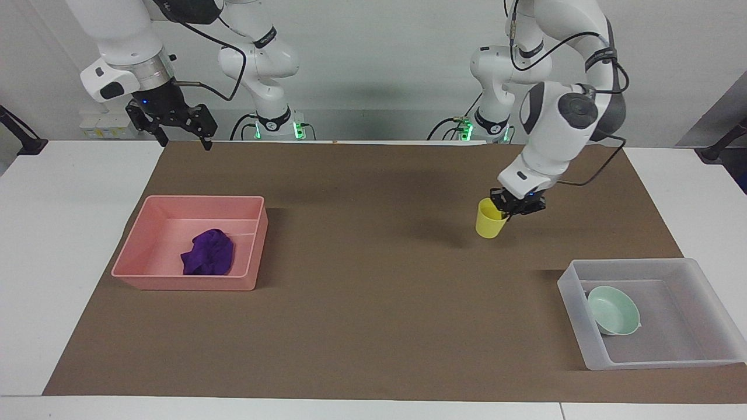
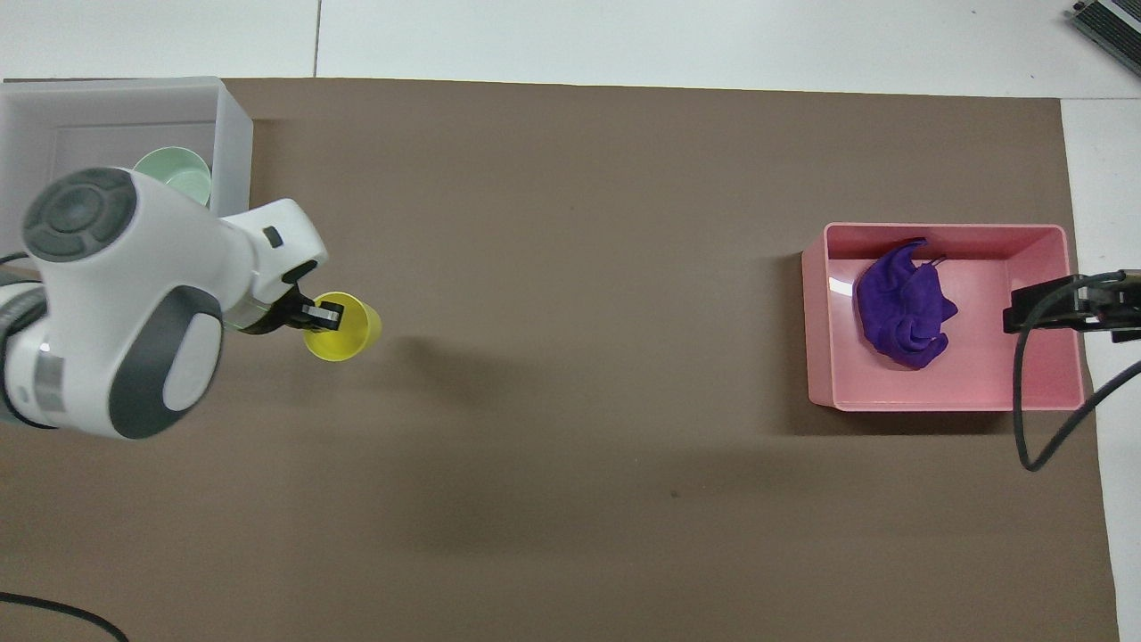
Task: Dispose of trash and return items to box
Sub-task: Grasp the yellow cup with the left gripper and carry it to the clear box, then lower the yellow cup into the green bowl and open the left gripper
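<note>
My left gripper (image 1: pixel 506 213) (image 2: pixel 323 315) is shut on the rim of the yellow cup (image 1: pixel 489 219) (image 2: pixel 343 326) and holds it tilted above the brown mat, between the table's middle and the translucent box (image 1: pixel 688 267) (image 2: pixel 233 160). The mint-green bowl (image 1: pixel 613 311) (image 2: pixel 178 169) lies in the box, partly hidden by my left arm in the overhead view. The purple rag (image 1: pixel 209 252) (image 2: pixel 902 307) lies in the pink bin (image 1: pixel 135 255) (image 2: pixel 945 397). My right gripper (image 1: pixel 182 140) is raised over the pink bin, open and empty.
The brown mat (image 1: pixel 362 303) (image 2: pixel 570 499) covers most of the white table. My right arm's cable (image 2: pixel 1034 392) hangs over the pink bin's end in the overhead view.
</note>
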You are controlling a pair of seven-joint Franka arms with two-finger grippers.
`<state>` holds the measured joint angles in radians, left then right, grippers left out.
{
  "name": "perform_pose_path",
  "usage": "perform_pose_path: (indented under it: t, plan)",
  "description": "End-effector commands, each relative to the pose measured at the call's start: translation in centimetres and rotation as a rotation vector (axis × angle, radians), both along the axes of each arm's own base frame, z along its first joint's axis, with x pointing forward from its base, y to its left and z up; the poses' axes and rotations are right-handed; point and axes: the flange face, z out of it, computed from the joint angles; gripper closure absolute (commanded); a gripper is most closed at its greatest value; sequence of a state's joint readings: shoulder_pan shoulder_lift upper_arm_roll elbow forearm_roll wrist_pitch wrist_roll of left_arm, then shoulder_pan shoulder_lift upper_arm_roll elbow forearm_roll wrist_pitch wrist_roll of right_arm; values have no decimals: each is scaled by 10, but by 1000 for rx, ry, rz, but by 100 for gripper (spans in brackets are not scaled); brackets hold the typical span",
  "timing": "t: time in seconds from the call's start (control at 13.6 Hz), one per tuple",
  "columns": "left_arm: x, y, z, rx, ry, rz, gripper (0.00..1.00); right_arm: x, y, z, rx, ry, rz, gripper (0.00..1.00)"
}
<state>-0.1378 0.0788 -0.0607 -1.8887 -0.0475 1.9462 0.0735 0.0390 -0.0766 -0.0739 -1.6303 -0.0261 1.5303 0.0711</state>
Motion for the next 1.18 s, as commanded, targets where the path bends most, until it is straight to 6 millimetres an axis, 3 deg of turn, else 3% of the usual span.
perform_pose_path:
  t: [0.0,0.22,0.44,0.59,0.74,0.88,1.1]
  plan:
    - [42,48,26,-25,21,-31,100,-4,-1,-2,-2,-11,10,0]
    - [64,104,48,-23,8,-24,100,-6,-1,-2,-2,-9,10,0]
    - [78,158,52,59,-106,-91,100,-4,-1,-5,-2,-26,9,0]
    - [84,181,48,102,-138,-81,100,-3,-2,-6,-1,-28,8,0]
    - [97,197,36,148,-206,-140,100,-4,-1,-6,0,-25,9,0]
    - [113,212,-3,141,-194,-132,100,-5,-3,-6,0,-25,5,0]
    - [133,223,-43,133,-225,-121,100,-7,-2,-8,0,-22,-6,0]
